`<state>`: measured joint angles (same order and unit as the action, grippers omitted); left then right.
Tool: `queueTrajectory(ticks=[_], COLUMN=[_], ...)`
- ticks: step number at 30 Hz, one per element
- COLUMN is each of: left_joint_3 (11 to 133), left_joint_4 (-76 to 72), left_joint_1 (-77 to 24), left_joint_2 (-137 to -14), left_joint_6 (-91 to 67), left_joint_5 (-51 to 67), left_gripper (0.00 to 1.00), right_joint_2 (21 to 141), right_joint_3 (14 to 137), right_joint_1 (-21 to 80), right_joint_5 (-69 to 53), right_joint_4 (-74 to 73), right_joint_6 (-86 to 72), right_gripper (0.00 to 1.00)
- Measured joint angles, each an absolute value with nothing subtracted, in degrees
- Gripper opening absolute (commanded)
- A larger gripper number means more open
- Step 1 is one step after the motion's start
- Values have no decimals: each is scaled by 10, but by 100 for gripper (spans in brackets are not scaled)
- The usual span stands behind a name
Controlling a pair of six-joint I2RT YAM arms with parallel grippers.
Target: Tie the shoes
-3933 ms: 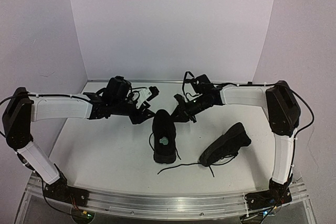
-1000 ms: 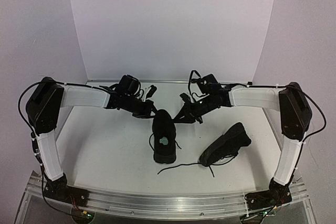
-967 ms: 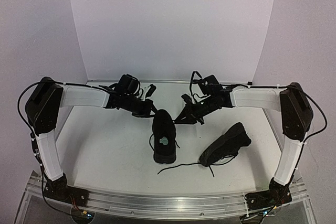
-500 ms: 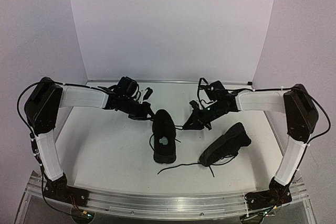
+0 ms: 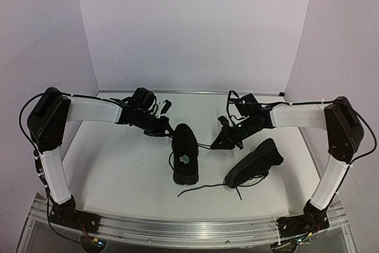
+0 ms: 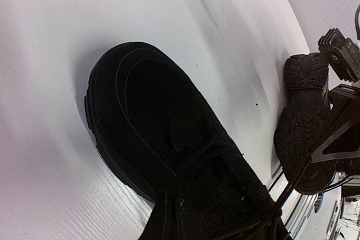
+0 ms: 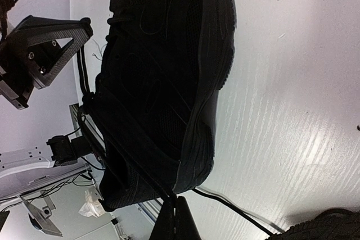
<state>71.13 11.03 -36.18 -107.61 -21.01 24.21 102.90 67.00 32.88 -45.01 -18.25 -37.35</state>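
Observation:
One black shoe (image 5: 185, 149) stands upright mid-table, toe away from me, its pale insole label (image 5: 185, 159) showing. The other shoe (image 5: 256, 162) lies on its side at the right. My left gripper (image 5: 161, 126) is just left of the upright shoe's toe, its fingers (image 6: 169, 217) shut on a lace end. My right gripper (image 5: 222, 141) is just right of that shoe, its fingers (image 7: 181, 223) shut on the other lace (image 7: 121, 158), which is stretched taut (image 5: 204, 145) from the shoe. The upright shoe fills both wrist views (image 6: 152, 122) (image 7: 163, 77).
A loose lace (image 5: 204, 188) from the tipped shoe trails across the table near the front. White walls stand at the back and both sides. A metal rail (image 5: 189, 229) runs along the near edge by the arm bases.
My right gripper has moved right and a little nearer, away from the upright shoe, drawing its lace out. My left gripper has hardly moved. Neither shoe has moved.

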Motion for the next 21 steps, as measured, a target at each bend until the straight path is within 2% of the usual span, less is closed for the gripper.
queueTrajectory(ticks=[12,14,18,19,21], left_joint_3=[712,713,723,725,728], left_joint_4=[126,131,141,141,142], left_joint_1=[-355,-354,-351,-351,-350], left_joint_2=[-1076,-1076,-1076,-1076,-1076], left_joint_6=[-189,-179,-161,-158,-152], left_joint_5=[232,234,242,244,249], left_gripper=[0,3,21,25,33], right_joint_2=[1023,1023,1024,1026,1032], right_joint_3=[658,663,690,697,717], right_joint_1=[326,327,327,327,327], right_joint_5=[-444,-451,-470,-473,-478], right_joint_4=[-208,-215,-224,-225,-228], right_joint_6=[-359,-350,-337,-334,-327], right_gripper=[0,1,32,36,38])
